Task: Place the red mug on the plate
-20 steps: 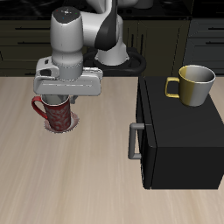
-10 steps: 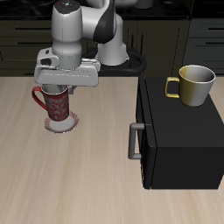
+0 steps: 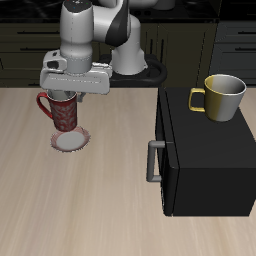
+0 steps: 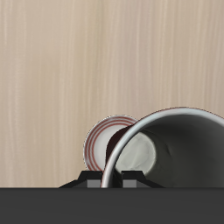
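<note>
A broad pale wooden table (image 3: pixel 110 190) spreads beneath the pincer, and well off to one side of it stands a big black box-shaped cabinet (image 3: pixel 205 150) with a grey bar handle (image 3: pixel 152 161) on its front. On that cabinet's top, far from the pincer, rests a yellow mug with a grey inside (image 3: pixel 221 96). The grey two-finger pincer (image 3: pixel 65 96) hangs over the table and pinches the rim of the dark red speckled mug with a red loop handle (image 3: pixel 64 112), holding it upright and lifted clear of the wood; in the wrist view the mug's pale grey inside (image 4: pixel 175 149) sits right against the fingers. Just under the pincer lies the small round white plate with a reddish-brown patterned rim (image 3: pixel 72 141), flat on the table, with the mug raised above it and a little farther back.
</note>
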Robot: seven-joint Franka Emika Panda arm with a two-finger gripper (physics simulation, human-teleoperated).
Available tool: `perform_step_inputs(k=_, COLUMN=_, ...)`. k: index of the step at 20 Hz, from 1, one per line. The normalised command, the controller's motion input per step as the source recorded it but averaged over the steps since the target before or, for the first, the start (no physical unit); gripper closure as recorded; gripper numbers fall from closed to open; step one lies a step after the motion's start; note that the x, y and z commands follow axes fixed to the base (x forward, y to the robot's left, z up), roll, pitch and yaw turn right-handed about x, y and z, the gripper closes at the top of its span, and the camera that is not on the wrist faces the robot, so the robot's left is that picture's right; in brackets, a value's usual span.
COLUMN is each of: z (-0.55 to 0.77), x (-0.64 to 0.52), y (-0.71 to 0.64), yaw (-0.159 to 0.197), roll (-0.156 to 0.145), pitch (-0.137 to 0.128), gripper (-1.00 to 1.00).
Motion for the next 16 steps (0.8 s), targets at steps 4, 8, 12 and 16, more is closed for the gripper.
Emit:
perform_step_inputs(k=4, z=0.03, x=-0.27, y=0.02, yaw=-0.008, roll=0.022, pitch=-0.029, gripper=1.00)
perform_step_inputs(k=8, z=0.02, x=-0.11, y=-0.03, yaw=-0.001, roll=-0.004, pitch=-0.011, gripper=1.00)
perform_step_inputs(k=12, z=0.00, x=-0.03, y=-0.06, yaw=0.006, roll=-0.008, pitch=-0.010, gripper=1.00)
perform_step_inputs(k=16, z=-0.04, x=0.00, y=0.01, yaw=0.002, roll=-0.002, pitch=-0.002, gripper=1.00)
